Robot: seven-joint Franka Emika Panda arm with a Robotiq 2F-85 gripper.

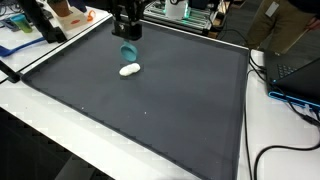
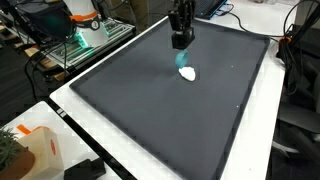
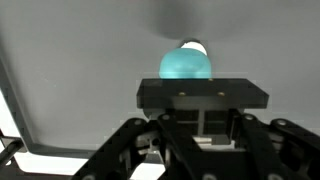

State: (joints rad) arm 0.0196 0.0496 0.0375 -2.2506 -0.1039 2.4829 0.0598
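Where the scene is taken in an exterior view, one pincer (image 1: pixel 127 42) is seen pointing straight down, and one teal rounded object (image 1: pixel 128 52) is found right between its tips. One white oval object (image 1: pixel 130 69) lies just below that again. The jaws are clamped on the teal rounded object. One dark grey mat (image 1: pixel 150 120) is spread under the pincer and is borne by one white table (image 1: pixel 40 130). One dark laptop (image 1: pixel 295 68) is set well off to the pincer's side, beyond the mat's edge.

In an exterior view, the single teal rounded object (image 2: pixel 183 60) is again seen under the pincer (image 2: pixel 181 44), close against the white oval object (image 2: pixel 188 73). One wire cart (image 2: pixel 70 55) stands well apart from the pincer, off the table.

In the wrist view, the teal rounded object (image 3: pixel 187 66) is centred just ahead of the pincer, and a sliver of the white oval object (image 3: pixel 193 46) is shown behind it. The fingertips are hidden here.
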